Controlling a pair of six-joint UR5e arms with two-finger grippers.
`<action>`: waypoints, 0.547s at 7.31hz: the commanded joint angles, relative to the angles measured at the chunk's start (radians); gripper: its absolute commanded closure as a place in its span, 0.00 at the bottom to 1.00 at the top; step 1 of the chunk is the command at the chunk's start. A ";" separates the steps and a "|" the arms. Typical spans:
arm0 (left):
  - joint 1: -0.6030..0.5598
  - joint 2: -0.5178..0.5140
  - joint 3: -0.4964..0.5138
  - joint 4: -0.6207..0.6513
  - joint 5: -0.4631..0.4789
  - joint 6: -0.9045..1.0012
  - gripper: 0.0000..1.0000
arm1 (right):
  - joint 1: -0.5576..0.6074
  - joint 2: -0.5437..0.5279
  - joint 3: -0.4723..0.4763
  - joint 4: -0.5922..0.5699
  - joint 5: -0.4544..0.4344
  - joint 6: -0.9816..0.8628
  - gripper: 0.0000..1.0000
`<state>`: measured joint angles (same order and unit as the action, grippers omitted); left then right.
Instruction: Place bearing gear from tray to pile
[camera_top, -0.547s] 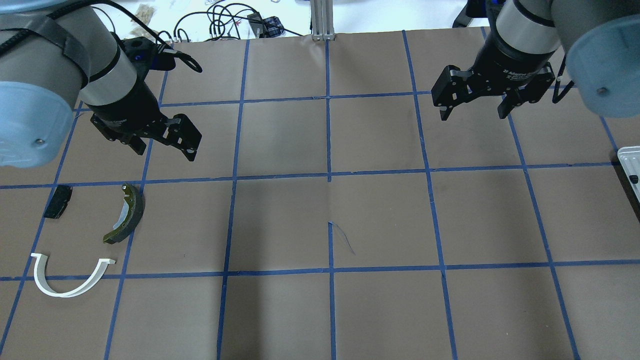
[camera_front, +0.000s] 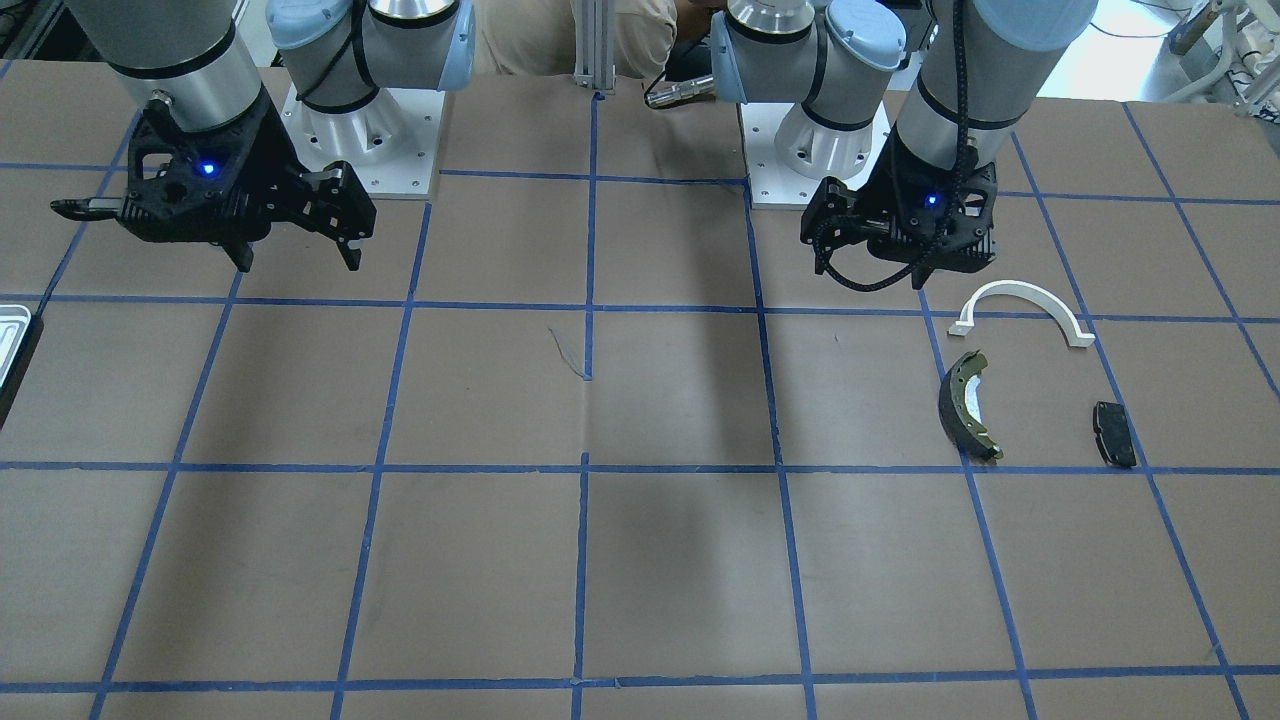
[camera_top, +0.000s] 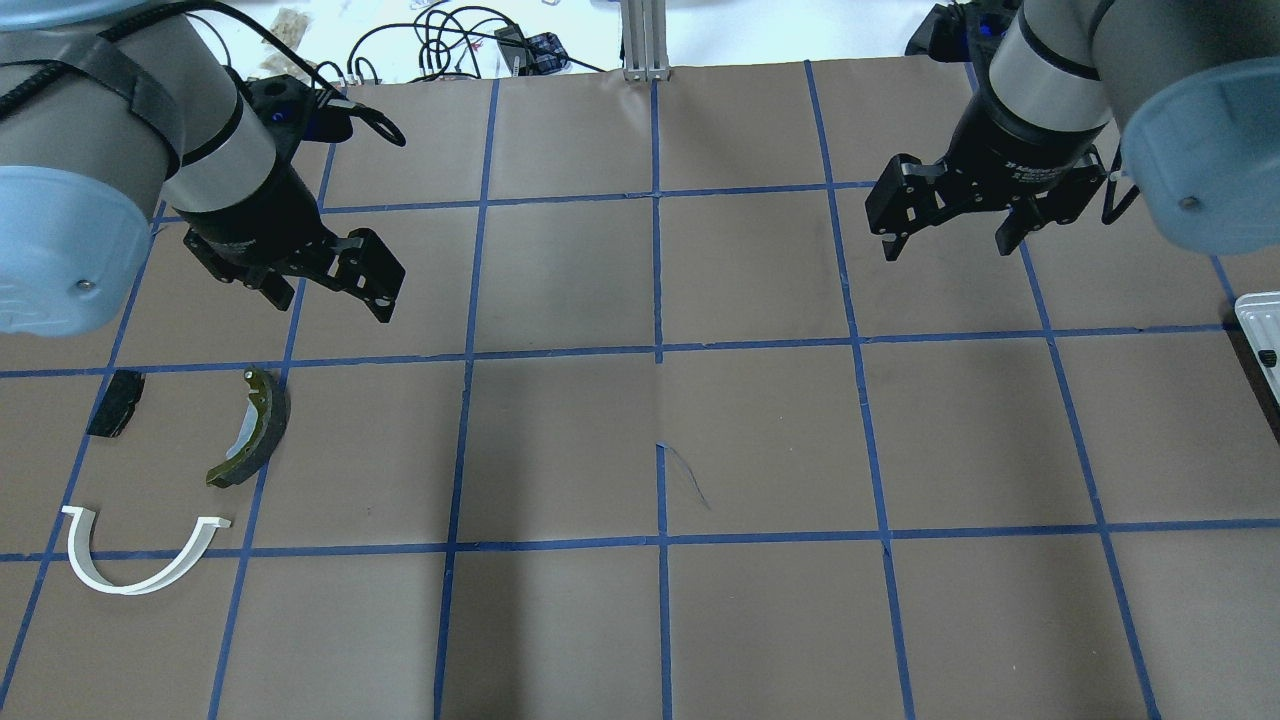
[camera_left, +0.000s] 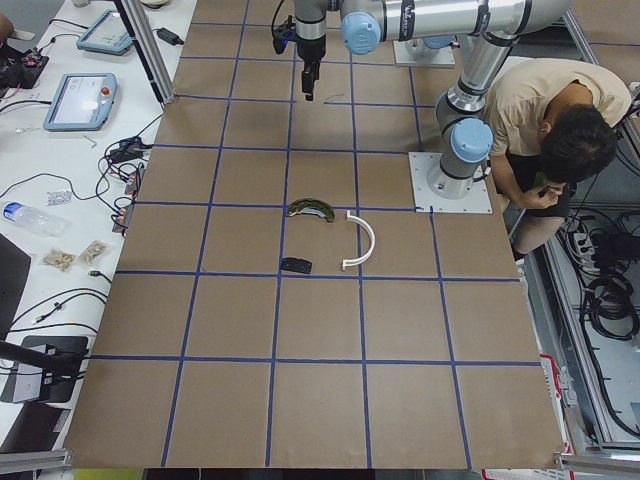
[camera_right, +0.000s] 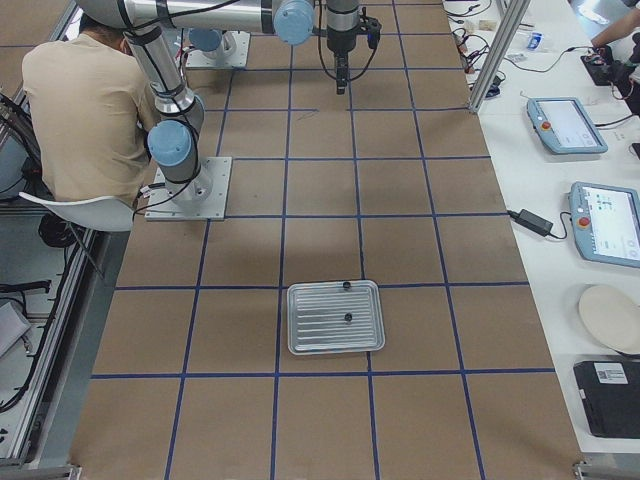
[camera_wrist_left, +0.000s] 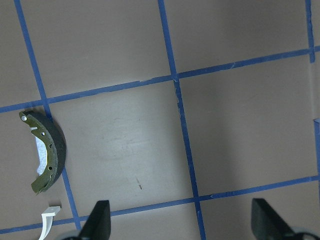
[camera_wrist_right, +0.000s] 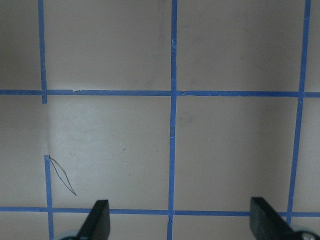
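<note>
Since both sets of jaws stood spread wide with nothing between them, I judged the task barely begun. The right gripper (camera_top: 947, 238) hung over bare brown paper. The pale silvery ridged metal tray (camera_right: 315, 335) lay well apart from its jaws, out toward the table's right end. Two small dark parts sat on it. I took one for the bearing gear (camera_right: 347, 318), though it was too small to be sure. The left gripper (camera_top: 325, 298) hovered empty, with the pile near its jaws out toward the table's left end: a dark curved olive-edged brake shoe (camera_top: 262, 430), a small flat black pad (camera_top: 115, 403) and a white half-ring bracket (camera_front: 1015, 289). Reaching, grasping, carrying and releasing all remained.
</note>
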<state>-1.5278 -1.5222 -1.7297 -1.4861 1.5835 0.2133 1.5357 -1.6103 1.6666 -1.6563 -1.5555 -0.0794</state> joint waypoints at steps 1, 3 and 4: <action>0.000 -0.004 -0.002 0.012 0.000 0.001 0.00 | -0.166 0.001 -0.001 -0.004 -0.009 -0.129 0.00; 0.000 -0.013 -0.002 0.063 0.003 -0.002 0.00 | -0.390 0.013 0.002 -0.016 -0.024 -0.384 0.00; 0.002 -0.013 -0.002 0.056 0.004 0.001 0.00 | -0.510 0.056 0.002 -0.031 -0.021 -0.481 0.00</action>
<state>-1.5273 -1.5356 -1.7317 -1.4316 1.5856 0.2129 1.1755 -1.5917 1.6678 -1.6725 -1.5779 -0.4222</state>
